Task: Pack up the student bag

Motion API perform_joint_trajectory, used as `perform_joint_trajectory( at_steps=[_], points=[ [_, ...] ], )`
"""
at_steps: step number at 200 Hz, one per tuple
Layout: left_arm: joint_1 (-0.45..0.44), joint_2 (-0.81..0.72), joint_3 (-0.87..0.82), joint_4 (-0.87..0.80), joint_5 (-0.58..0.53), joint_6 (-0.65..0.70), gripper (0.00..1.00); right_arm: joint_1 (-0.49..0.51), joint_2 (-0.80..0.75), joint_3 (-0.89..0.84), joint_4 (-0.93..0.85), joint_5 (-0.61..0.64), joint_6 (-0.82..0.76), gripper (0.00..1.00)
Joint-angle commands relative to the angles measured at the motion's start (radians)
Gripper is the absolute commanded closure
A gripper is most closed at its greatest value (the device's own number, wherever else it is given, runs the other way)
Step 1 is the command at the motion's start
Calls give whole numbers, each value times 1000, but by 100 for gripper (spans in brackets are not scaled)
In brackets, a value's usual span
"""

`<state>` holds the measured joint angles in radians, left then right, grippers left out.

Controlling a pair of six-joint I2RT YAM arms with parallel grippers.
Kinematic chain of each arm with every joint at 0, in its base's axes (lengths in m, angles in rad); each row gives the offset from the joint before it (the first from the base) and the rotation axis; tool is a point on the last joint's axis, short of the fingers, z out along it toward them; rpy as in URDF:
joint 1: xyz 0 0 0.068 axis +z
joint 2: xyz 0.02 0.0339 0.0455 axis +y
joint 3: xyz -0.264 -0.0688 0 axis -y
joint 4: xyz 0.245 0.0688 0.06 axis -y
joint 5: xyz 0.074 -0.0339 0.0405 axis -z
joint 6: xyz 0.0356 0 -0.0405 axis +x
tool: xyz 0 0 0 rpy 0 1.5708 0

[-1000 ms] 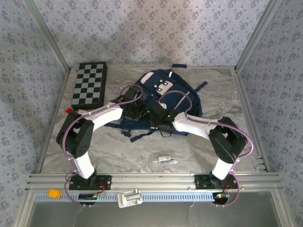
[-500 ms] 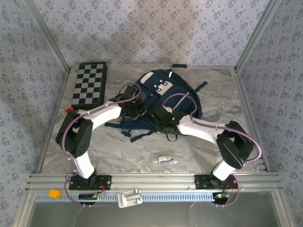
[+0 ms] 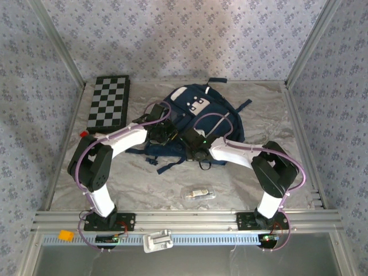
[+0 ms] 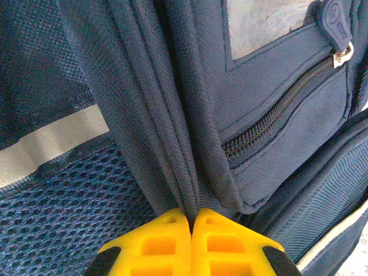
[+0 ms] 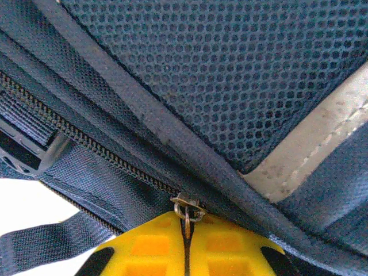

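The top external camera is fixed high above and behind the arm bases. It looks forward and down over the whole table (image 3: 144, 184) from far off, with the student bag (image 3: 201, 106) mid-frame. Each wrist camera sits just behind its own gripper and looks along the fingers at very close range: past the left gripper (image 4: 191, 215) at folded bag fabric, and past the right gripper (image 5: 185, 221) at a zipper pull (image 5: 187, 206). All three views share the bag's near edge.
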<state>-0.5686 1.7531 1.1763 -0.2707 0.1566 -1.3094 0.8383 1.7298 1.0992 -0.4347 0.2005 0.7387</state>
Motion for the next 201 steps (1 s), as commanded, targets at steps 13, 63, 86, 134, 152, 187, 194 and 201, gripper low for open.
perform_joint_trajectory(
  at_steps=[13, 63, 86, 134, 152, 187, 194, 201],
  points=[
    [30, -35, 51, -62, -67, 69, 100, 3, -51, 2, -64, 126, -37, 100],
    [121, 60, 143, -83, -29, 200, 100, -3, -195, -77, -221, 199, -95, 100],
    [173, 133, 242, -108, 56, 267, 100, 0, -232, -78, -285, 233, -102, 100],
    [184, 200, 374, -45, 187, 388, 100, 52, -183, 28, -78, 21, -149, 100],
    [184, 157, 349, -63, 195, 420, 93, 53, -154, 61, -39, 14, -121, 100],
    [178, -15, 140, -3, 217, 356, 69, 49, -149, 45, -8, 24, -87, 100],
    [173, -52, 82, 25, 226, 311, 66, 49, -147, 43, -7, 22, -85, 100],
    [161, -80, 31, 46, 226, 266, 64, 49, -146, 41, -8, 22, -85, 100]
  ],
)
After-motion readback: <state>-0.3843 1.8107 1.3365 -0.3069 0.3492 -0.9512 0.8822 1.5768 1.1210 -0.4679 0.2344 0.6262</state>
